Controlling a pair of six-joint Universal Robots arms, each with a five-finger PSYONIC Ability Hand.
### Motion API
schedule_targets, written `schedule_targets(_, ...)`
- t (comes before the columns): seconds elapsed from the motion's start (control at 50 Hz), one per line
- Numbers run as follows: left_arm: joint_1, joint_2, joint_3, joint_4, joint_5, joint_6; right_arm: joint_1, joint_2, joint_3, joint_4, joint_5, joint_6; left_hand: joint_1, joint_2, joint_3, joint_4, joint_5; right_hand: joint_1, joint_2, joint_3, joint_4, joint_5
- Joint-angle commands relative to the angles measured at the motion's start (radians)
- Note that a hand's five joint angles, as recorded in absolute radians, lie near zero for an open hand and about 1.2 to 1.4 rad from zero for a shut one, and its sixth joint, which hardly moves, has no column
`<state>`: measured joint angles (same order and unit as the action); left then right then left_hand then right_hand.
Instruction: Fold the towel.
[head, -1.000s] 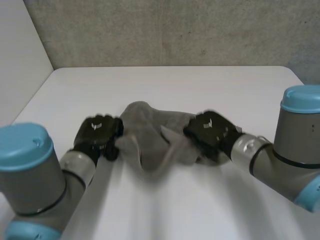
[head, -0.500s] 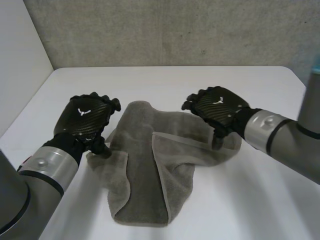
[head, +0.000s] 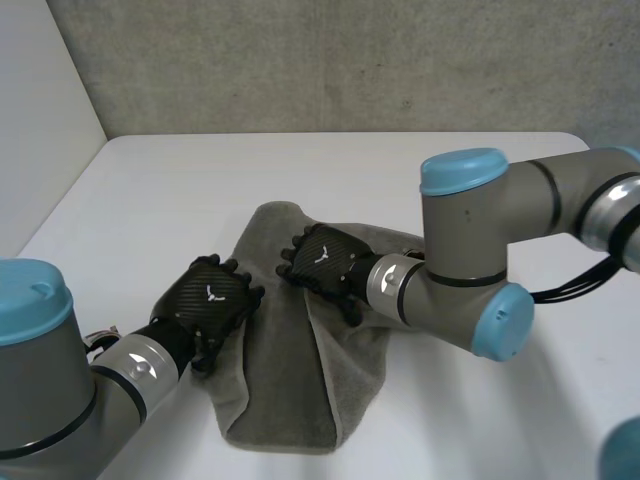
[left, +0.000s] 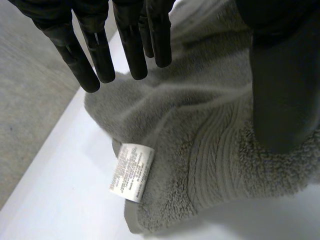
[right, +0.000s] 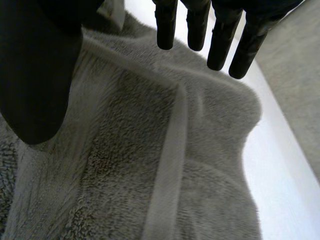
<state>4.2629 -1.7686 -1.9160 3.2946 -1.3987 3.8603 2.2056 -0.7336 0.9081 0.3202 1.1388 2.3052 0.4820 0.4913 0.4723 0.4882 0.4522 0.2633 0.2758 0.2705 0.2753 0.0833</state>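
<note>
Fingers (head: 247, 297) of the left hand (head: 213, 303) sit at the left edge of the towel (head: 300, 390) in the head view, about midway along it. The right hand (head: 325, 262) lies over the towel's middle, toward its far half. The grey towel lies rumpled on the white surface (head: 480, 180), its long axis running from the far side toward the robot, with a rounded free end nearest the robot. That near end looks to be what the next fold has to carry, and it lies on the robot's side of both hands. The left hand is the nearer of the two.

In the left wrist view the fingers (left: 95, 70) hang straight and spread just above the towel (left: 200, 150), clamped on nothing. The thumb (left: 285, 100) comes down onto the pile beside them. A white label (left: 131, 171) marks the corner lying beyond the fingertips, next to the bare surface (left: 55, 200).

In the right wrist view the fingers (right: 220, 45) are likewise straight and apart over the towel (right: 125, 165), with the thumb (right: 35, 75) standing clear to one side, holding nothing. A pale hem band (right: 170, 160) runs away under the palm, and the towel's edge meets the surface (right: 282, 170) past the fingertips.
</note>
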Motion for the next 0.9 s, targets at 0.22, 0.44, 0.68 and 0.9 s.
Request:
schedule_targets(0.22,0.012,-0.132,0.055,-0.059,0.0,0.08,0.008,0.076,-0.187,0.071,0.104,0.016,0.912,0.903,0.922,0.906,0.767,1.133,1.12,1.126,1.121,1.138)
schedule_targets(0.44,0.018,-0.12,0.257,-0.043,-0.016,0.047,-0.099,0.004,-0.313,0.01,0.206,0.255,0.914,0.905,0.924,0.908,0.77,1.133,1.12,1.126,1.121,1.138)
schedule_targets(0.68,0.038,-0.109,0.422,0.036,-0.098,-0.223,-0.225,-0.174,-0.181,-0.096,0.226,0.416,0.914,0.905,0.924,0.908,0.77,1.133,1.12,1.126,1.121,1.138)
schedule_targets(0.9,0.028,-0.026,0.353,0.036,-0.191,-0.435,-0.269,-0.34,0.062,-0.095,0.182,0.428,0.914,0.905,0.924,0.908,0.77,1.133,1.12,1.126,1.121,1.138)
